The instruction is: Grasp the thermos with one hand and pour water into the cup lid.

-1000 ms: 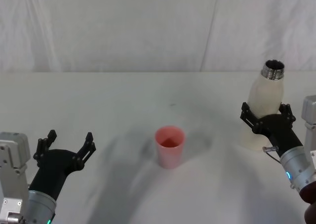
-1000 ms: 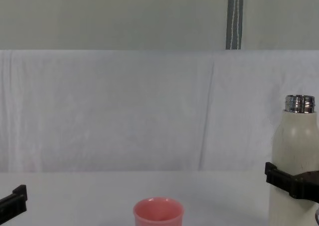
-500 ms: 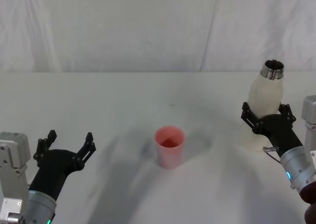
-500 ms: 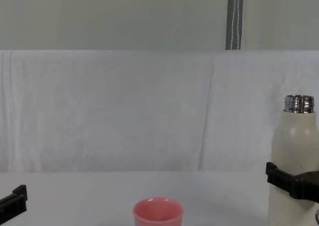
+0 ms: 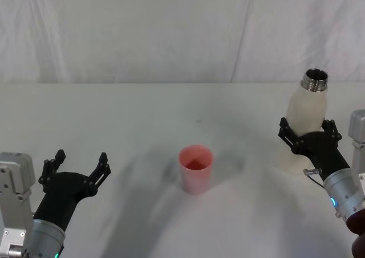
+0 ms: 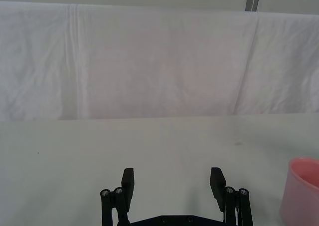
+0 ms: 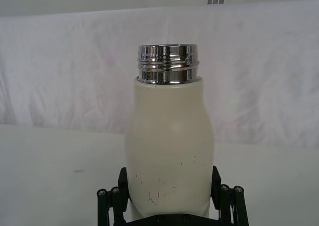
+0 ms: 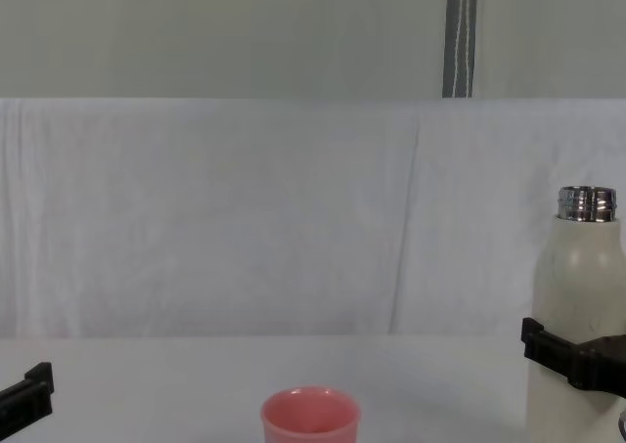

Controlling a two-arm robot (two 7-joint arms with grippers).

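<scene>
Nothing has moved: right claw [image 5: 307,131] still pinches the upright thermos [image 5: 308,110]; cup [image 5: 196,168] well to its left. Left claw [image 5: 77,163] spread, idle.

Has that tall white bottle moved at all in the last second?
No. The bottle stands upright in the same spot right of the pink cup, with the right gripper around it.

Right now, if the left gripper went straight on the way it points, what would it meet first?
Probably nothing: the left gripper, open, faces bare table up to the white backdrop. The cup lid sits off to its side.
</scene>
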